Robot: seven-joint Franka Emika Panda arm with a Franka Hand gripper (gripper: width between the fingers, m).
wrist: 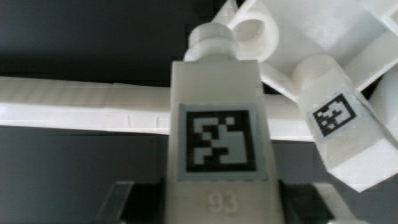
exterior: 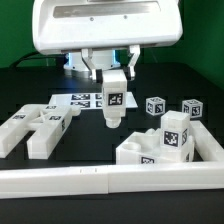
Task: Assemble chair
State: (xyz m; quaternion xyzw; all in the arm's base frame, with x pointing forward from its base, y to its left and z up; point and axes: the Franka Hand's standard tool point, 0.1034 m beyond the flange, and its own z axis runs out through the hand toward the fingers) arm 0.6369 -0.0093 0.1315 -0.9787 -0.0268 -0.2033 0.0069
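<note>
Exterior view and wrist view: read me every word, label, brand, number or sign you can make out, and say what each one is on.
No words, letters or brands can be read in either view, only the number 93 on the held piece in the wrist view.
The only signs are square black-and-white tags, which are patterns and not text. They are on the held piece, the cubes, the blocky pieces and the marker board.

We see a black surface (exterior: 30, 85) with a long white border rail (exterior: 60, 181) running along its near edge and turning back at the exterior view's right corner. The marker board (exterior: 82, 100) lies flat toward the far edge, tags facing up. A green backdrop (exterior: 205, 40) stands behind.
</note>
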